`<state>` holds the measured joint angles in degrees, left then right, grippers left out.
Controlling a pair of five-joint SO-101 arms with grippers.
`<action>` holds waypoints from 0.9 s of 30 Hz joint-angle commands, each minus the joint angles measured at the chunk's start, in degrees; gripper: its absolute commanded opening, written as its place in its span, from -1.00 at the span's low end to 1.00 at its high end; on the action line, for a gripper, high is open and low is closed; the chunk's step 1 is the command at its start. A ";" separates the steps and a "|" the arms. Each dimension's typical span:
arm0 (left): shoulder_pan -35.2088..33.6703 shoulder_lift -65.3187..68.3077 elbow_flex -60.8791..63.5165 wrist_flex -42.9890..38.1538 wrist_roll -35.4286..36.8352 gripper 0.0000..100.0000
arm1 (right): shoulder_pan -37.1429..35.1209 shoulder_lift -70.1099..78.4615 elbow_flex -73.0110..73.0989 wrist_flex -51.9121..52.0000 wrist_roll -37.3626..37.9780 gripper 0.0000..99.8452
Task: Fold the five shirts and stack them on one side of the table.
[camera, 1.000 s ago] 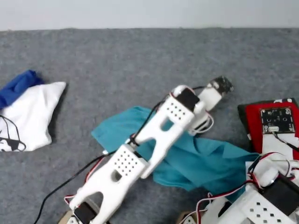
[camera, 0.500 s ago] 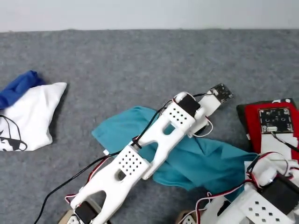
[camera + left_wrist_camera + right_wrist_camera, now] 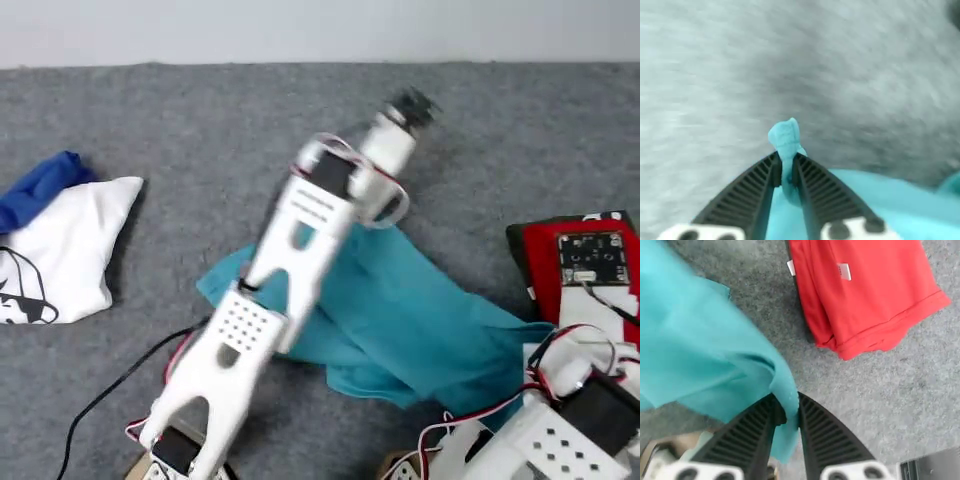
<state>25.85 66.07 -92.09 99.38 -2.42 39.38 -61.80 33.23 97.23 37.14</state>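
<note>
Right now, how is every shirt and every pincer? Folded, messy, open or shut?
Teal shirt: unfolded and rumpled, pinched at two spots.
Red shirt: folded, lying flat.
White shirt: roughly folded, lying near the table's edge.
Blue shirt: bunched up, touching the white shirt.
Left pincer: shut on a bunch of the teal shirt.
Right pincer: shut on an edge of the teal shirt.

Grey felt tabletop (image 3: 200,120), white wall (image 3: 300,30)
</note>
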 commanded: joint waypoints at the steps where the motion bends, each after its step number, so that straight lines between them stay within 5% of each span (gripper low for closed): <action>1: -6.24 -10.29 -1.45 1.23 0.09 -0.97 | -2.33 -0.04 0.70 -7.87 -3.69 -0.98; 7: -11.08 -21.54 2.59 1.23 0.18 -0.97 | -19.30 -0.04 0.79 -21.41 -11.43 -0.98; 15: -6.77 -38.95 21.14 1.23 0.26 -0.97 | -37.05 0.13 -16.53 -31.60 -15.47 -0.98; 27: -16.18 -77.71 38.81 1.05 0.26 -0.97 | -31.08 9.89 -65.58 -19.03 -16.35 -0.98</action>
<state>11.96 -0.13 -55.08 99.56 -2.42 6.51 -53.71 -22.33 76.57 21.49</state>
